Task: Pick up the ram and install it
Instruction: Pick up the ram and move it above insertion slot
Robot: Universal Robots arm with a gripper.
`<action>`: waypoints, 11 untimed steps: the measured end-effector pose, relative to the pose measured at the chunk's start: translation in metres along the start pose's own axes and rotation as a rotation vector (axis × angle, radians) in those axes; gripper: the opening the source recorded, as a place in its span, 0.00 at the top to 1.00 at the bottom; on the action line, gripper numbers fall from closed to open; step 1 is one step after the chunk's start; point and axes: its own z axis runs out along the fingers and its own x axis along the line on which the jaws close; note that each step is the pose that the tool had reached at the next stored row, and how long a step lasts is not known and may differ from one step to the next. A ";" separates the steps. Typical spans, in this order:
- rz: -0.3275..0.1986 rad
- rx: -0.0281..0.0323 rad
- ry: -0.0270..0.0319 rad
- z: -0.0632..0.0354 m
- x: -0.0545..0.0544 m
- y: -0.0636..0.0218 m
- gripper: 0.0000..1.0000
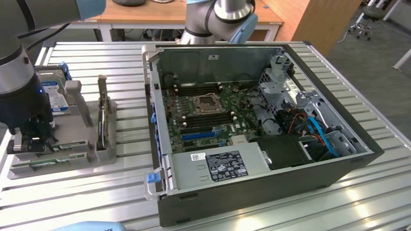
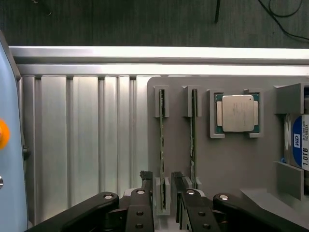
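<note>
Exterior view gives the slatted metal bench (image 1: 96, 192) carrying everything, with the open computer case (image 1: 257, 197) standing beside the grey tray (image 1: 103, 156), toward the exterior view's right of it. Inside the case the motherboard (image 1: 205, 110) lies exposed, and its dark memory slots look unfilled, so by my judgement installation has not begun. On the tray, a hard drive (image 2: 301, 140) sits at one end, the square silver processor (image 2: 237, 112) rests in its own frame toward the tray's middle, and two green sticks stand on edge in slotted cradles at the other end. The ram (image 2: 162, 145) is the stick nearer the tray's outer edge; its look-alike stick (image 2: 193, 140) stands just beside it, toward the processor. The hand (image 2: 162, 186) hangs low over the tray with its jaws only partly open, straddling one end of the ram, the fingers (image 2: 146, 181) on either side and not visibly pressing it; it has hold of nothing. The pick-up is thus only lined up, with lifting and seating left to do. One finger sits in the narrow gap between the two sticks, so the look-alike and the cradle posts crowd the grasp.
</note>
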 end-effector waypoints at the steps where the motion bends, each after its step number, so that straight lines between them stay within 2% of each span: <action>1: 0.000 0.0000 0.0000 0.0013 0.000 -0.0001 0.71; 11: 0.000 0.0000 0.0000 0.0132 0.000 -0.0007 0.71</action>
